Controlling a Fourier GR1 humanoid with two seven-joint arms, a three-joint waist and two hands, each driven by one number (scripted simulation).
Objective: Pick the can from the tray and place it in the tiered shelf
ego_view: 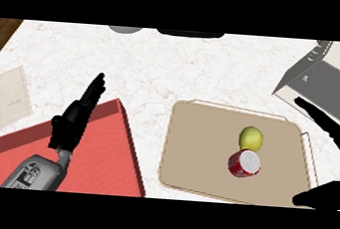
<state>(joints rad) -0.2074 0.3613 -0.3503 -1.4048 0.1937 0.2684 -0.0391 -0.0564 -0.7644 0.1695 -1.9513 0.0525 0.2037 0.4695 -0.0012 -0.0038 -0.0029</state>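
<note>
Black left hand (75, 120) upright (fingers straight)

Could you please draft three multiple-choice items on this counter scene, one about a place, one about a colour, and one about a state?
1. Where is the can?
A. on the beige tray
B. on the red board
C. in the tiered shelf

2. What colour is the fruit beside the can?
A. purple
B. yellow-green
C. orange

3. How is the left hand?
A. curled round the can
C. pinching the fruit
B. open, fingers straight, holding nothing

Answers: 1 A, since the can lies inside the tray's rim; 2 B, as the rounded fruit touching the can is yellow-green; 3 B, because the hand's straight fingers hang over the red board, far from the tray.
</note>
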